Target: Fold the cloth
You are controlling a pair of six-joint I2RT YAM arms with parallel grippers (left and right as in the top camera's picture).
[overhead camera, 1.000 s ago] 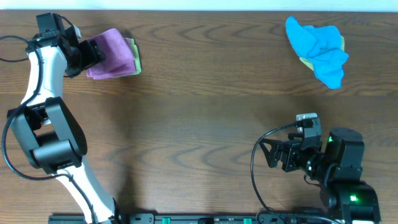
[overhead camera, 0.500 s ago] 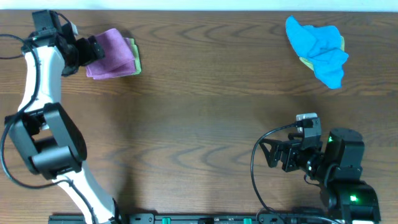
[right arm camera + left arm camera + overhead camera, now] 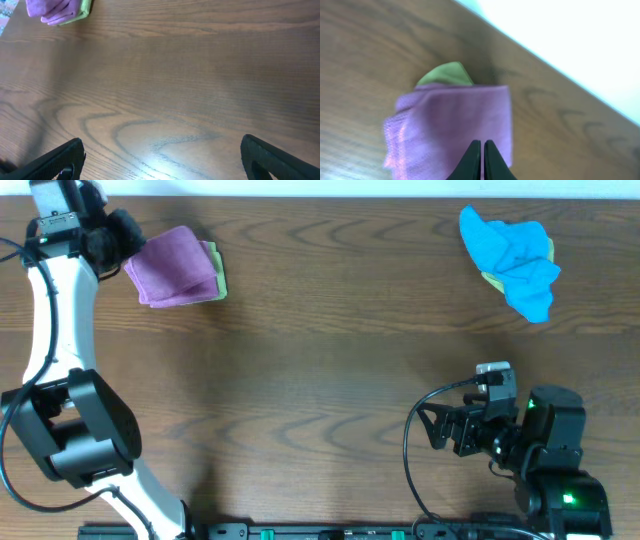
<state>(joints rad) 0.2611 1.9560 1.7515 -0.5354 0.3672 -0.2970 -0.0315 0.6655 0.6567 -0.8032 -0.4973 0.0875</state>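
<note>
A purple cloth (image 3: 175, 268) lies folded at the table's far left on top of a green cloth (image 3: 216, 270). In the left wrist view the purple cloth (image 3: 455, 117) fills the middle, with a corner of the green cloth (image 3: 445, 75) showing behind it. My left gripper (image 3: 128, 240) hovers just off the purple cloth's left edge, shut (image 3: 482, 146) with nothing between its fingers. A crumpled blue cloth (image 3: 512, 252) lies at the far right. My right gripper (image 3: 436, 430) stands wide open (image 3: 160, 160) near the front over bare wood.
A bit of yellow-green cloth (image 3: 490, 280) peeks from under the blue cloth. The wooden table (image 3: 330, 350) meets a white wall along its back edge. The right wrist view catches the purple cloth (image 3: 47, 10) far off at top left.
My left gripper has drawn back up and to the left off the purple cloth and shut empty. The purple cloth stays folded in place. The right arm has not moved.
</note>
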